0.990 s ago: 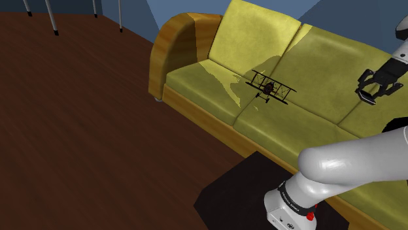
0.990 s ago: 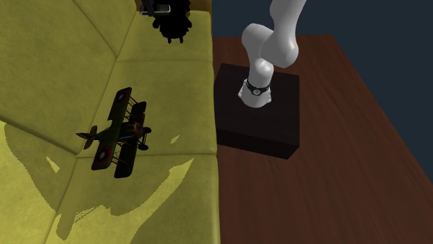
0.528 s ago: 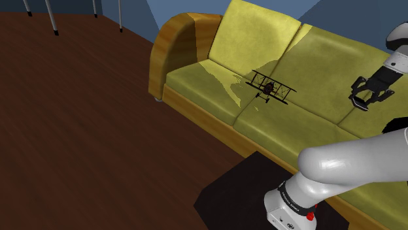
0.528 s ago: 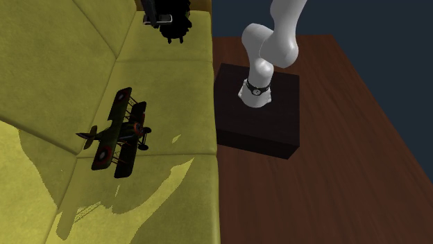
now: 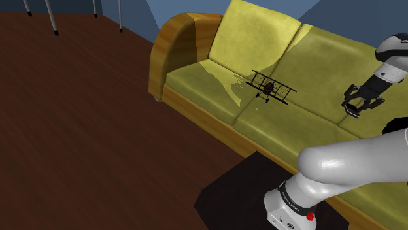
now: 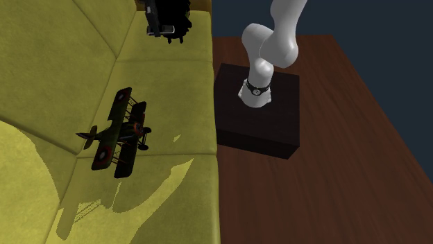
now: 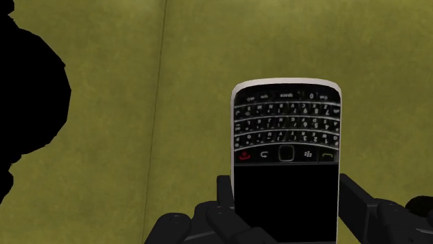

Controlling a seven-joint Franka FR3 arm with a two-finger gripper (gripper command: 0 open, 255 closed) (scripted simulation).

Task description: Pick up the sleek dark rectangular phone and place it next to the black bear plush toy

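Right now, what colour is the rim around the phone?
Silvery white, framing a black face and keypad. The wrist view shows the phone best.

A living room in a home — a yellow-green sofa [image 5: 196,75] with a rounded arm stands on a dark wood-plank floor [image 5: 85,131] before a blue wall [image 5: 180,10] — thin furniture legs [image 5: 51,18] nearby, a toy biplane [image 5: 269,88] on the seat.

The gripper [image 5: 357,106], its jaws clasping the keypad phone [image 7: 286,159], sank lower and moved toward the shoulder view's left, nearer the sofa seat [image 5: 294,124] by the black plush toy [image 6: 182,17].
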